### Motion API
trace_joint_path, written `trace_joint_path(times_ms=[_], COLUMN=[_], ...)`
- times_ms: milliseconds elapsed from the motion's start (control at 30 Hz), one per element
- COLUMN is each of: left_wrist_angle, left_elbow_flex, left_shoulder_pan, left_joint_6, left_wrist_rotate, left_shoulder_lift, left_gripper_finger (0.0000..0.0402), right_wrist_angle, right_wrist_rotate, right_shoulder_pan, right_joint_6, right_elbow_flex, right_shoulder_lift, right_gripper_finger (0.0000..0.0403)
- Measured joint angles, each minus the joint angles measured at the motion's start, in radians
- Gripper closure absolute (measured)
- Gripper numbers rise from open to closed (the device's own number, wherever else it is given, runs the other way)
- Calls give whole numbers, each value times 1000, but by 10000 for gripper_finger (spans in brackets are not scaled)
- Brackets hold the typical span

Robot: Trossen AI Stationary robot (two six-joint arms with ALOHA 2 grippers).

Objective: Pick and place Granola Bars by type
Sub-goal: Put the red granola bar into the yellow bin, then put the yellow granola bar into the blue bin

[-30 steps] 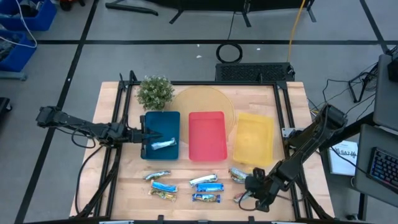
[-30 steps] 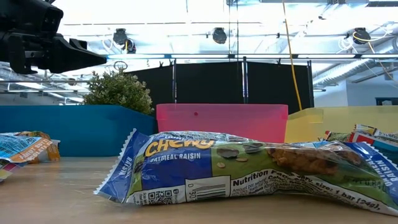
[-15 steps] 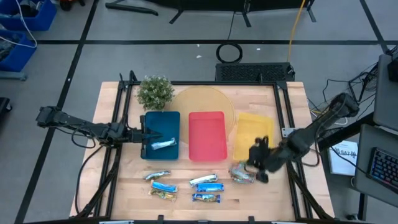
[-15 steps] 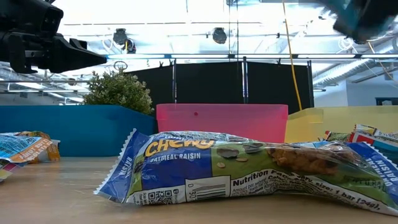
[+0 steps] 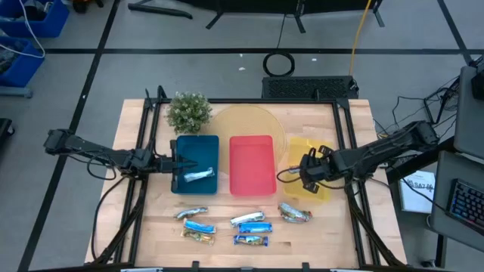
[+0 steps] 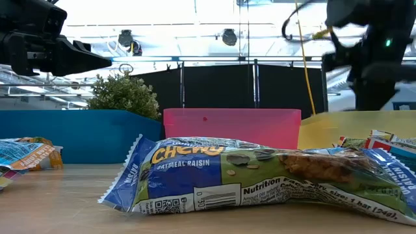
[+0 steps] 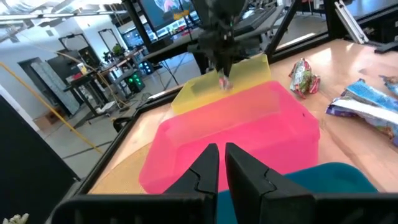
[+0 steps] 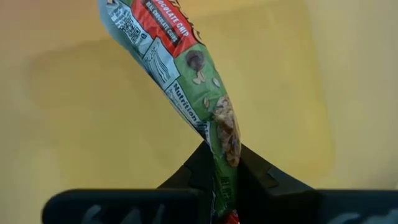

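R gripper (image 5: pixel 306 171) (image 5: pixel 327 153) hangs over yellow tray, fingers pinching one end of a choc-chip granola bar (image 8: pixel 186 74); bar sticks out sideways. Looks light, crinkly, slippery wrapper, so a grip on the end seam suits. L gripper (image 5: pixel 175 164) at blue tray (image 5: pixel 198 148) left edge, fingers pressed together, empty. Other bars (image 5: pixel 249 222) near bench front edge.

The held bar's (image 8: pixel 186 81) top is cut off by the frame edge; its lower end seems pinched out of sight between dark fingers (image 8: pixel 261 174).
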Motion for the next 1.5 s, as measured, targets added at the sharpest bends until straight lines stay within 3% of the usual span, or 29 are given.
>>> trace_joint_path(times_ms=[200,433,1000,1167,1500], left_wrist_angle=[0,0,0,0,0], left_elbow_flex=[0,0,0,0,0], left_shoulder_pan=[0,0,0,0,0], left_joint_6=[-7,-2,-2,-3,-3], left_wrist_rotate=[0,0,0,0,0], left_shoulder_lift=[0,0,0,0,0], left_gripper_finger=[366,366,366,366,366], right_wrist_angle=[165,238,282,215,-32], right_wrist_rotate=[-45,-87,-121,-136,-122], right_shoulder_pan=[-44,-57,-57,-56,-55], right_joint_6=[9,39,45,12,-75], right_elbow_flex=[-124,-214,-220,-185,35], right_shoulder_lift=[19,16,15,7,-18], right_gripper_finger=[368,373,280,267,262])
